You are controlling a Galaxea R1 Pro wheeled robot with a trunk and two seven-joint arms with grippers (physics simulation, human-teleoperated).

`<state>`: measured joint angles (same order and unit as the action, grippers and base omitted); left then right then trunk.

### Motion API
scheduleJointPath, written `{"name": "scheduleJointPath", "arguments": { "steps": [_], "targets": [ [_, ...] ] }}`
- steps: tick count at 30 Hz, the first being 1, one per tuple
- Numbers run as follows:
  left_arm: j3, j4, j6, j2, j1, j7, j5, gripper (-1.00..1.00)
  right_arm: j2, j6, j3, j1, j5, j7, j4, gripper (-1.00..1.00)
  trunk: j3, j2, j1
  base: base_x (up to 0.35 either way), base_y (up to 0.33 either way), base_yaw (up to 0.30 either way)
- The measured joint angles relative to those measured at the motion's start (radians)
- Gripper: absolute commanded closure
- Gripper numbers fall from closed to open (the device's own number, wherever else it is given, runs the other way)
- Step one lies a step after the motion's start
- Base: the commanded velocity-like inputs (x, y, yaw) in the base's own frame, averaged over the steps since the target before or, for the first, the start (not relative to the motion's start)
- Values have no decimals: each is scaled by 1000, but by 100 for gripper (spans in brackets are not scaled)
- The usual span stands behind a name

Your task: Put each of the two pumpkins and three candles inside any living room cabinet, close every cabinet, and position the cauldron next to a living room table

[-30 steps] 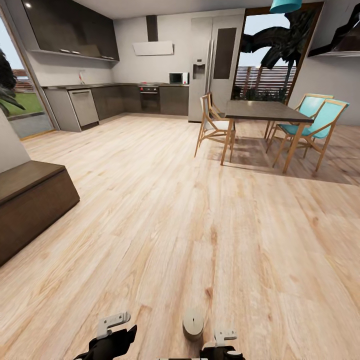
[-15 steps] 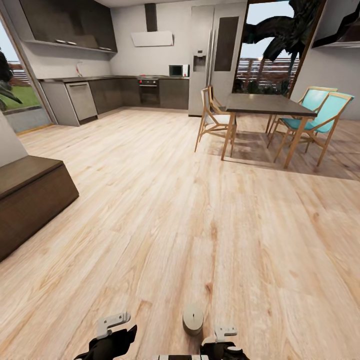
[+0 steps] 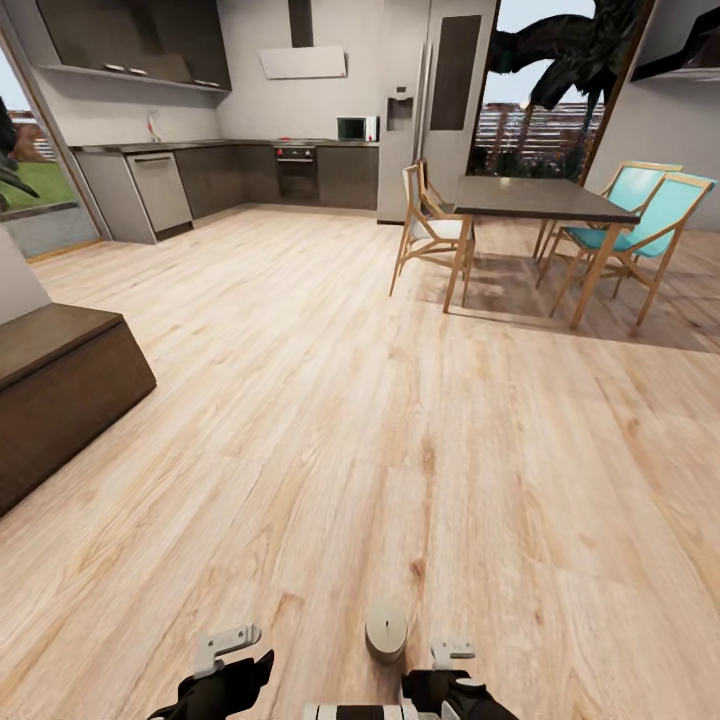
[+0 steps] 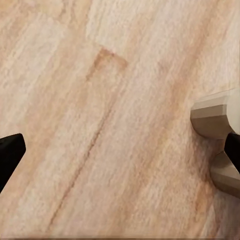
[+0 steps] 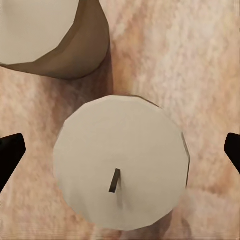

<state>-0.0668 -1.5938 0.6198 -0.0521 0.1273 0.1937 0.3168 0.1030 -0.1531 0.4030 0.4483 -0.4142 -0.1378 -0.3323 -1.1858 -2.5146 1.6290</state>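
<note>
My right gripper (image 5: 120, 150) hangs spread wide straight above one candle (image 5: 121, 162) standing on the plank floor (image 3: 300, 400), gripping nothing; a second candle (image 5: 50, 35) stands just beside it; my left gripper (image 4: 120, 150) gapes empty nearby; the cabinet (image 3: 60, 400) sits well apart.

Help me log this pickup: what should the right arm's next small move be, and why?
Probably lower the right gripper straight down over the candle. In the right wrist view that candle stands upright on the wood floor, centred between the two spread fingertips, and nothing is held yet. A second candle stands close beside it, so the descent should stay straight to avoid knocking it.
</note>
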Motion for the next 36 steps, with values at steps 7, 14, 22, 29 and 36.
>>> {"name": "scheduleJointPath", "arguments": {
  "steps": [7, 14, 22, 29, 36],
  "targets": [
    [0, 0, 0, 0, 0, 0, 0, -100, 3, 0, 0, 1, 0, 0, 0, -100, -4, 0, 0, 0, 0, 0],
    [0, 0, 0, 0, 0, 0, 0, -100, 5, 0, 1, 1, 0, 0, 0, -100, -23, -1, 3, 0, 0, 0],
    [0, 0, 0, 0, 0, 0, 0, -100, 6, 0, 1, 1, 0, 0, -1, -100, -35, -2, 4, 0, 0, 0],
    [0, 0, 0, 0, 0, 0, 0, -100, 7, 2, 2, 1, 0, 0, -2, -100, -50, -3, 6, 0, 0, 0],
    [0, 0, 0, 0, 0, 0, 0, -100, 7, 18, 2, 1, 0, -2, -1, -100, -50, -3, 6, 0, 0, 0]
  ]
}}
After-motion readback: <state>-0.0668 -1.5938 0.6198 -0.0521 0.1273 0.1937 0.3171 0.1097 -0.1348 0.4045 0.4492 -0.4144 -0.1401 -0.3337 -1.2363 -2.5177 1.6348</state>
